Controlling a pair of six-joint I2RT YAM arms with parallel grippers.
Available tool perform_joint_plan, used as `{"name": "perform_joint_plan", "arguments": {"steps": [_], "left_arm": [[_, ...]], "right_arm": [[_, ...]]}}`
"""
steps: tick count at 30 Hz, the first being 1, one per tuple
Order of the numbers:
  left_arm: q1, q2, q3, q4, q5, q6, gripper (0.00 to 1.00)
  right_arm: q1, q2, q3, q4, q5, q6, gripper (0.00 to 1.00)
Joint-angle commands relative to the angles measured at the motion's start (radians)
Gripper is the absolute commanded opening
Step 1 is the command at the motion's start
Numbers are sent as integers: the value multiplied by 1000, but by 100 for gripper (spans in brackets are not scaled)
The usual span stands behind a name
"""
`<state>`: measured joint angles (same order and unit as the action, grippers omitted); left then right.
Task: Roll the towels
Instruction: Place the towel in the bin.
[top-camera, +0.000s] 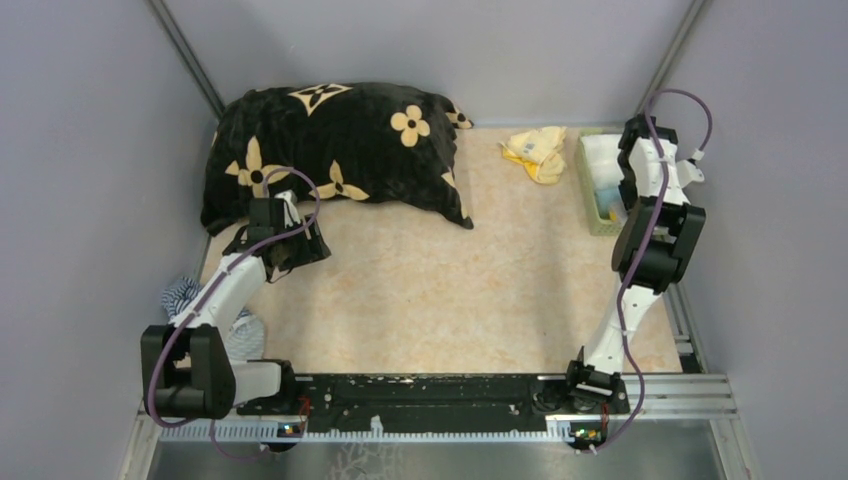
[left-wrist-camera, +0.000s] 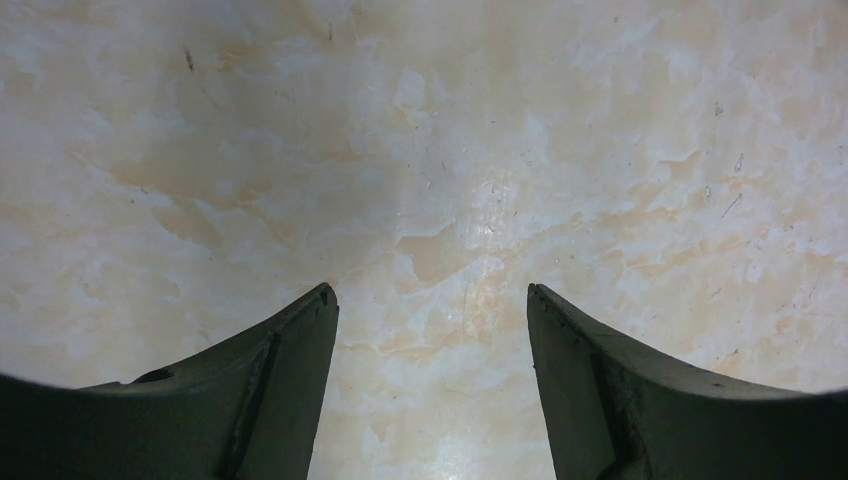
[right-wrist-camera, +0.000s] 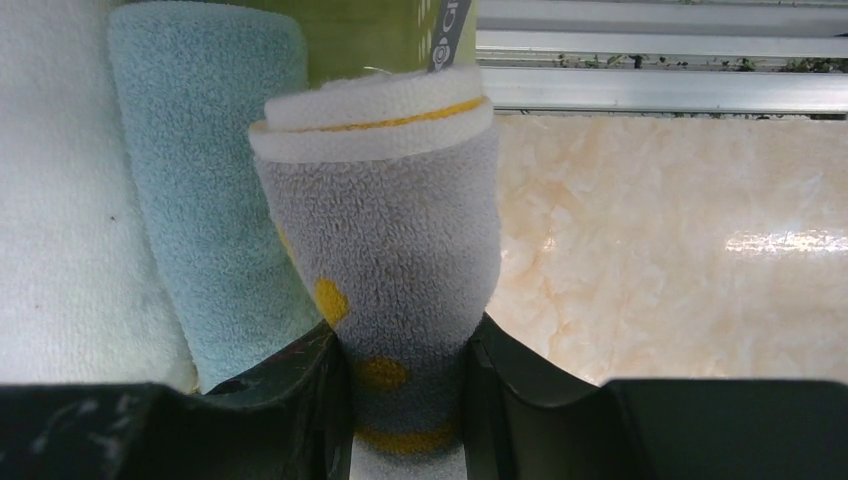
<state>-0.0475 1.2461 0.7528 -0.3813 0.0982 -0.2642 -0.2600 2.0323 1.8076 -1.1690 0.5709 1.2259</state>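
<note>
right up against the lens, the right tool (right-wrist-camera: 405, 330) is clenched on the grey-and-yellow towel (right-wrist-camera: 385, 220). its fingers pinch the low end of a tight, plump roll, and the white-and-yellow spiral end faces away.

now the wide picture, big to small. there's the marbled desk (top-camera: 450, 290), then the black flowered cushion (top-camera: 340, 150) at the far left. the green basket (top-camera: 591, 205) sits at the far right edge, where the right arm reaches.

there the grey roll presses against a light blue towel (right-wrist-camera: 200, 180), also rolled, with a white cloth (right-wrist-camera: 60, 200) beyond it. whether the grey roll is fully seated in the basket, can't tell from here. the yellow towel (top-camera: 537, 152) lies just left of the basket, a crumpled heap, not rolled at all.

the left tool (left-wrist-camera: 430, 295) is released, jaws wide over bare desk, holding nothing. a striped cloth (top-camera: 185, 293) lies by the left arm.

my read: this is the stow step for the grey roll. next call is to settle it snug beside the blue one and let go gently so the terry doesn't spring loose. then it's over to the yellow heap, which wants flattening before any rolling.
</note>
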Motion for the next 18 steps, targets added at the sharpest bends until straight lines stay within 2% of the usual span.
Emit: {"name": "perform_joint_plan", "arguments": {"steps": [1,18], "left_arm": [[6,13,-7,13,17,4,75],[5,25,-5,12,12,4,75]], "right_arm": [[-5,58,58,2,11,47,0],[-3,187,88,77,-95,72,0]]}}
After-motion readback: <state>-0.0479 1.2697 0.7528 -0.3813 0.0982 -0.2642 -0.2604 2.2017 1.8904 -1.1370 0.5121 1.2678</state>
